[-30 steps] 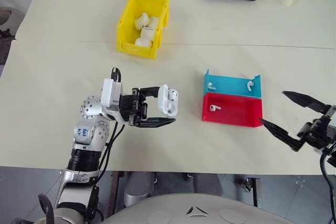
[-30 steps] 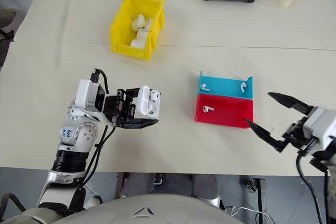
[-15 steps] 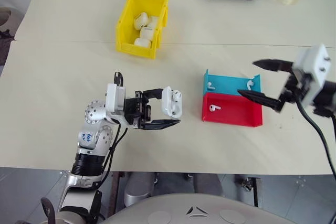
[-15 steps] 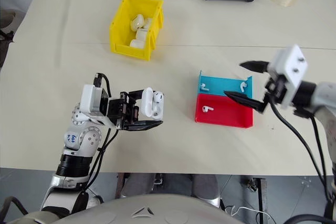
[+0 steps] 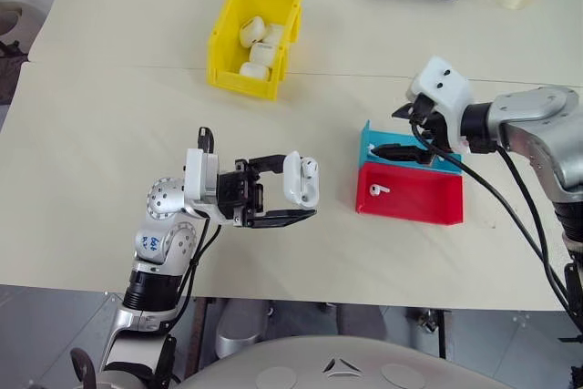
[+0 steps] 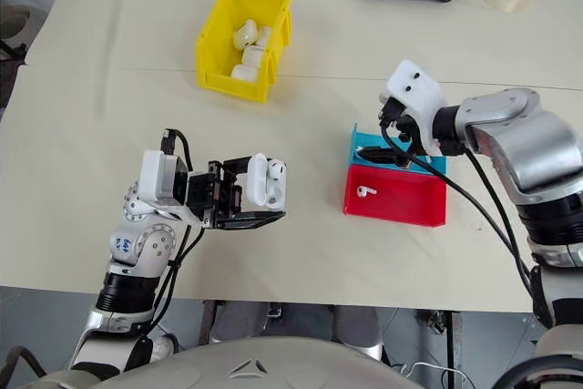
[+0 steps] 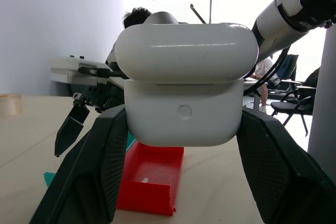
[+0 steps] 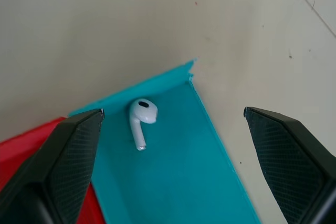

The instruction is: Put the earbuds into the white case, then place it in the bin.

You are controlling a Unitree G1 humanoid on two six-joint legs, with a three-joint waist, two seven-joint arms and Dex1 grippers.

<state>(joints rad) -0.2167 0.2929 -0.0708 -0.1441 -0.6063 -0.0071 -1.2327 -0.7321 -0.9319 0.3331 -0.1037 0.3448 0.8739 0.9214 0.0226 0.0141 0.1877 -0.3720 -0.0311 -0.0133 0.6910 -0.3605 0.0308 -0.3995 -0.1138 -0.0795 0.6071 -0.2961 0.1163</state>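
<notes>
Left gripper (image 5: 290,203) clamps white case (image 5: 300,179); right gripper (image 8: 173,145) wide, over earbud (image 8: 140,115) in blue tray (image 8: 189,171).

White case (image 5: 300,179) (lid open) held upright; earbuds (image 8: 140,114) in trays; yellow bin (image 5: 222,35) beyond.

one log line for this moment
left gripper: shut on white case | right gripper: open over earbud in blue tray

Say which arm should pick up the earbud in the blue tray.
Right. The right gripper hangs open above the blue tray with the earbud between its fingers, while the left gripper is shut on the white case, off to the left.
</notes>
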